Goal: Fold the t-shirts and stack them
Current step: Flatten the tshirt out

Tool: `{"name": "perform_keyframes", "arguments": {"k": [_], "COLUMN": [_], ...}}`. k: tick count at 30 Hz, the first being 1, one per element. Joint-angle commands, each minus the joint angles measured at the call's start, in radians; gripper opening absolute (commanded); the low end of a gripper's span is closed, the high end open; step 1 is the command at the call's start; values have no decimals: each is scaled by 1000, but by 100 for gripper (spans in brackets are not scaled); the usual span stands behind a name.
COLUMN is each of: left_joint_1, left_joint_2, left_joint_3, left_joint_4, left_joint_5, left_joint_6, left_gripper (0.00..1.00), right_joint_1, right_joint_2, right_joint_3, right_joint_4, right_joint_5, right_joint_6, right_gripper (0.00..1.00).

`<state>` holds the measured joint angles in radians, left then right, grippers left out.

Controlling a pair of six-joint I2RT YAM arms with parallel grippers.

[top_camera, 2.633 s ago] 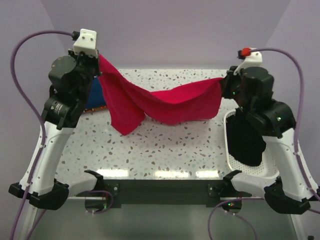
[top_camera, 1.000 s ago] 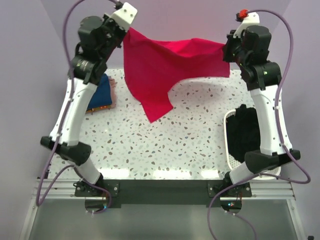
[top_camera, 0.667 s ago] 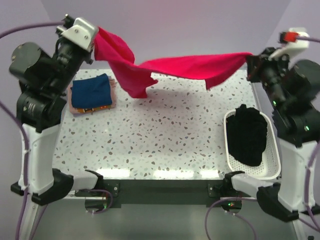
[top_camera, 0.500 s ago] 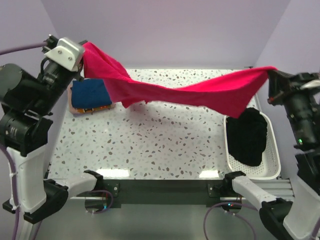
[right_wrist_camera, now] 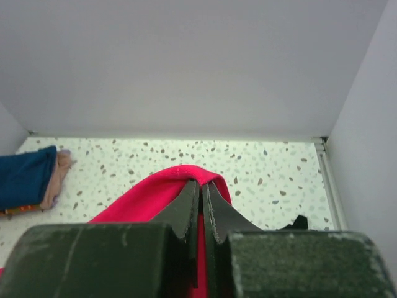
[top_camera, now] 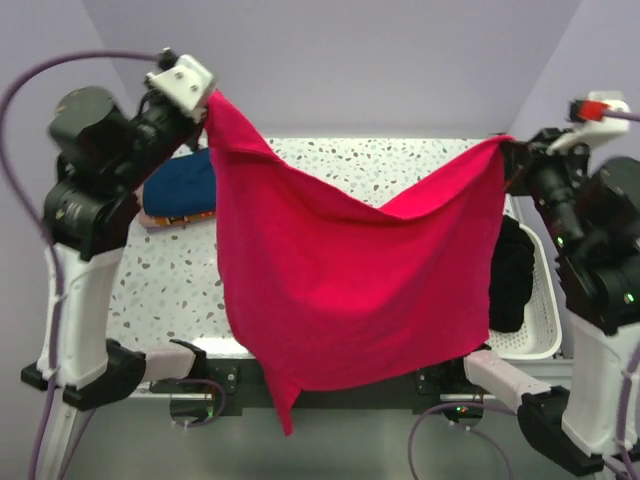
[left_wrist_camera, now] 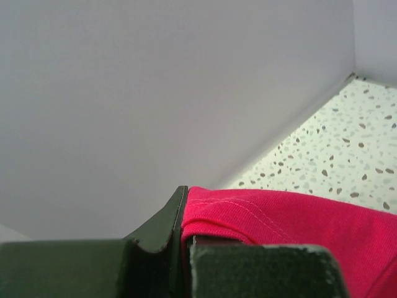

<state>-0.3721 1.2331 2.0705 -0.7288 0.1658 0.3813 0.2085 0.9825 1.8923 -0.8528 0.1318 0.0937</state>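
Note:
A crimson-red t-shirt (top_camera: 340, 280) hangs spread in the air between both arms, its lower corner drooping past the table's near edge. My left gripper (top_camera: 210, 100) is shut on its upper left corner (left_wrist_camera: 248, 214), high at the back left. My right gripper (top_camera: 503, 150) is shut on the upper right corner (right_wrist_camera: 180, 180), with the cloth pinched between the fingers (right_wrist_camera: 214, 211). A folded navy blue tee (top_camera: 180, 180) lies on a pale pink one (top_camera: 170, 215) at the table's back left, also seen as the blue tee (right_wrist_camera: 25, 177). A black tee (top_camera: 510, 275) fills the basket.
A white perforated basket (top_camera: 540, 320) stands at the table's right edge. The speckled tabletop (top_camera: 165, 275) is mostly hidden behind the hanging red cloth. Lilac walls (top_camera: 350, 60) close in the back and sides.
Both arms have drawn nearer and higher; the red t-shirt, earlier stretched as a twisted band across the back, now hangs open as a broad sheet over the table's front.

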Motion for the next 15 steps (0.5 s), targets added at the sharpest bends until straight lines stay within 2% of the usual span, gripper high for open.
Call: {"name": "perform_keyframes", "arguments": {"k": [1,6,10,12,15], "left_joint_1": [6,6,7,7,7], "left_joint_2": [146,371,508,563,562], "left_joint_3": [0,92,270,324,327], "left_joint_4": [-24,-46,-14,28,175], "left_joint_5": [-34,-136,-250,-271,-319], "left_joint_6": [7,27,59,83,137], "left_gripper": [0,0,0,0,0], "right_joint_1": [0,2,-1,-3,-15], "right_joint_2": [118,267,402,478,544], "right_joint_3": [-54,-65,22,72,174], "right_joint_4": [89,165,212,210,212], "right_joint_5": [-35,-86,-104,-106,-118], "right_joint_6": [3,11,21,29,38], "right_gripper": [0,0,0,0,0]}}
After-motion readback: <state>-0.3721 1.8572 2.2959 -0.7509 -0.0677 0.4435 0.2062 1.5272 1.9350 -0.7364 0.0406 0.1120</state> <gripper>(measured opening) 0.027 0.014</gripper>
